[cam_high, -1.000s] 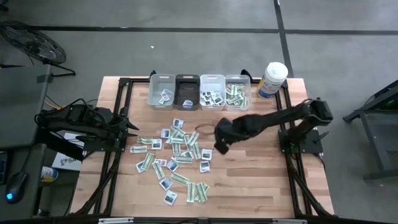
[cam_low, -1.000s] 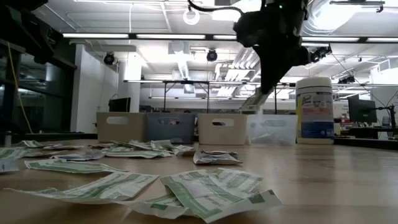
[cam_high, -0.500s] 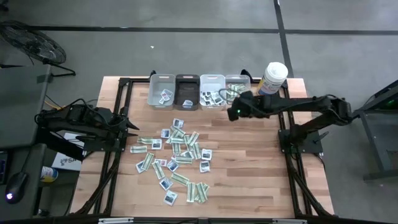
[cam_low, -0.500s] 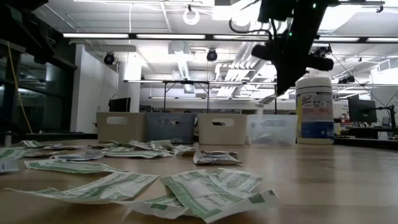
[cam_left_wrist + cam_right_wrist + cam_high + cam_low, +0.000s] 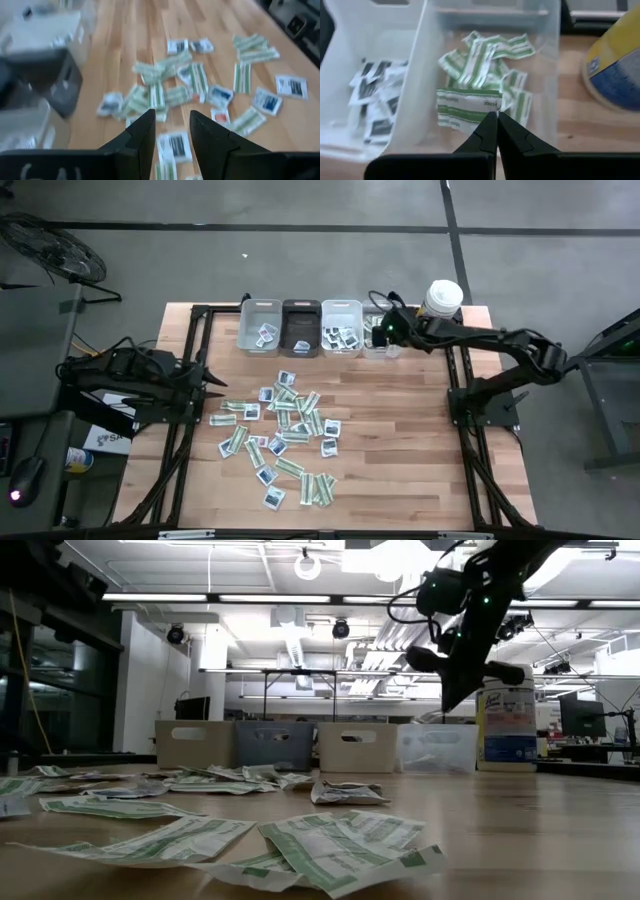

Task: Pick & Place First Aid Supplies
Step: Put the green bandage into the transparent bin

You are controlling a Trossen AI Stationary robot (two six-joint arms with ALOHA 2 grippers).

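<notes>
The right gripper (image 5: 496,119), pinched shut on a green-and-white strip packet (image 5: 465,107), hangs over the clear bin (image 5: 554,75) at upper right; release comes next. The left gripper (image 5: 171,131) waits part-open and empty at the left.

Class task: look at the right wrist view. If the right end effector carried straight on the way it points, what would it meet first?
Probably the green-and-white packets lying in the clear bin. The right end effector, shut on a green-and-white packet, points down into that bin. Depth is hard to judge.

A lab or workshop: exposed ceiling ducts (image 5: 300,635), strip lights (image 5: 280,598), concrete floor (image 5: 300,260) and distant workbenches (image 5: 300,680).
</notes>
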